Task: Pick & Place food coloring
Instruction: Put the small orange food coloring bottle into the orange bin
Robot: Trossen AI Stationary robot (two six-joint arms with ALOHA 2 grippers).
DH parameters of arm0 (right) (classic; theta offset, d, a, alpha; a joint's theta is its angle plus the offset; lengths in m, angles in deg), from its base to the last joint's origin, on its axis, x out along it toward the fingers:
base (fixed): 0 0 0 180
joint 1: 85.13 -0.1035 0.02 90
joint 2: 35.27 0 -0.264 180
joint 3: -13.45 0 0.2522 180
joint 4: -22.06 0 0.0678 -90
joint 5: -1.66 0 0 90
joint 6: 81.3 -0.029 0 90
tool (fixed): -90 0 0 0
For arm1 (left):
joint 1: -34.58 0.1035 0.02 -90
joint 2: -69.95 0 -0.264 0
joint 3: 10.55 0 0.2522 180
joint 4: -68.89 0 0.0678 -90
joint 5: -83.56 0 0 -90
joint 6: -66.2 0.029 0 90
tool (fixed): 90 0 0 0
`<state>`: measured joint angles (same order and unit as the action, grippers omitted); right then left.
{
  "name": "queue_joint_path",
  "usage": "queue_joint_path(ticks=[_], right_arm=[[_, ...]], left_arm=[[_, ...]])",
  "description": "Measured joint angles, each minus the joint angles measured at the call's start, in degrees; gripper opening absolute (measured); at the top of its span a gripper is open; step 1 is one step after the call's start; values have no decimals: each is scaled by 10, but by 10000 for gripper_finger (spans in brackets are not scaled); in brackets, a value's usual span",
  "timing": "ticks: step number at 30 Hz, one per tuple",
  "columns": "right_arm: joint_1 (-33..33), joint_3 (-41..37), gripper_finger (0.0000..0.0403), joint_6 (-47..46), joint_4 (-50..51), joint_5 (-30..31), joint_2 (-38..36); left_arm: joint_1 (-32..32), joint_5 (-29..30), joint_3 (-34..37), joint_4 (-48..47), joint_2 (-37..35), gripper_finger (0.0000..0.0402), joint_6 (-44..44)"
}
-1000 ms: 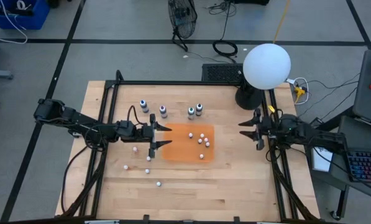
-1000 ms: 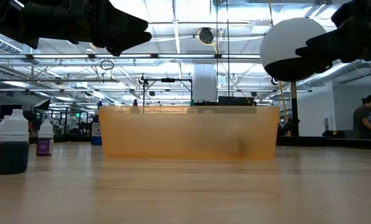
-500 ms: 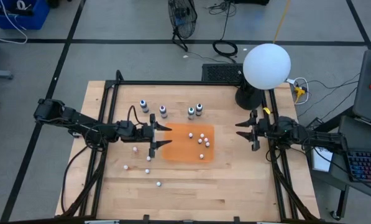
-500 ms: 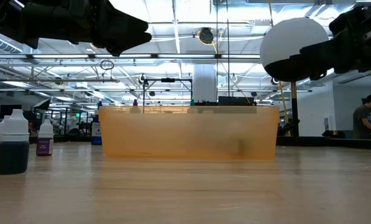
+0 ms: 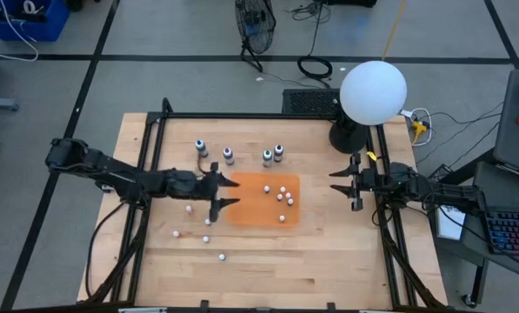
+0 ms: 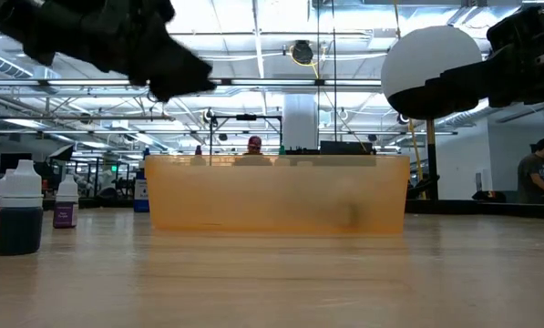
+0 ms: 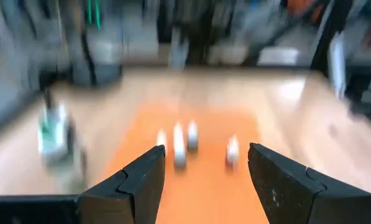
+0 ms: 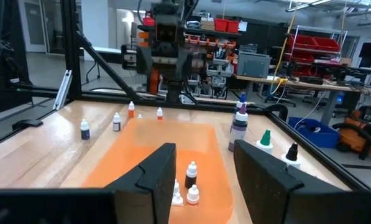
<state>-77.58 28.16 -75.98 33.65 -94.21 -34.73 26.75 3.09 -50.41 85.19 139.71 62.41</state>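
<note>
Four food coloring bottles stand upright on the wood table beyond the far edge of an orange tray (image 5: 242, 213): two at the left (image 5: 201, 147) (image 5: 229, 156) and a close pair (image 5: 267, 157) (image 5: 278, 153). The right wrist view shows a green-capped one (image 8: 265, 140) and a black-capped one (image 8: 292, 151). My left gripper (image 5: 229, 191) (image 7: 207, 162) hangs open over the tray's left edge, above the table. My right gripper (image 5: 333, 183) (image 8: 204, 162) is open and level, off the tray's right edge. Nothing sits between either pair of fingers.
Small white-capped pieces lie in the tray (image 5: 283, 196) and on the wood near the left arm (image 5: 207, 223). A white globe lamp (image 5: 373, 91) stands at the far right corner. A black frame rail (image 5: 242, 116) runs around the table. A person (image 6: 543, 169) shows in the room behind.
My left gripper has stayed over the tray's left edge but has tipped its fingers downward and rolled a little. My right gripper has sunk a little and stays open. No bottle has moved.
</note>
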Motion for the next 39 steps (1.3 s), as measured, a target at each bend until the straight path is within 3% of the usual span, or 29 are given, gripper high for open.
queue_joint_path(ticks=[5,9,12,17,21,25,29,39], right_arm=[[0,-1,152,-1,-1,0,1],[0,-1,152,-1,-2,0,1],[0,-1,151,-1,-2,0,2],[0,-1,151,-1,-2,0,2],[0,-1,149,-1,-2,0,2],[0,-1,150,-1,-2,0,2],[0,-1,152,-1,-2,0,2],[0,-1,150,-1,-2,0,2]], left_arm=[[7,22,-148,-442,-6,230,-175],[4,26,-279,-709,5,230,-302],[-8,29,-324,-828,4,230,-409],[-27,17,-313,-958,3,230,-602],[-36,-16,-278,-994,3,230,-683],[-39,-39,-236,-983,3,230,-711],[-39,-70,-183,-924,3,230,-724],[-52,-78,-92,-749,3,230,-753]])
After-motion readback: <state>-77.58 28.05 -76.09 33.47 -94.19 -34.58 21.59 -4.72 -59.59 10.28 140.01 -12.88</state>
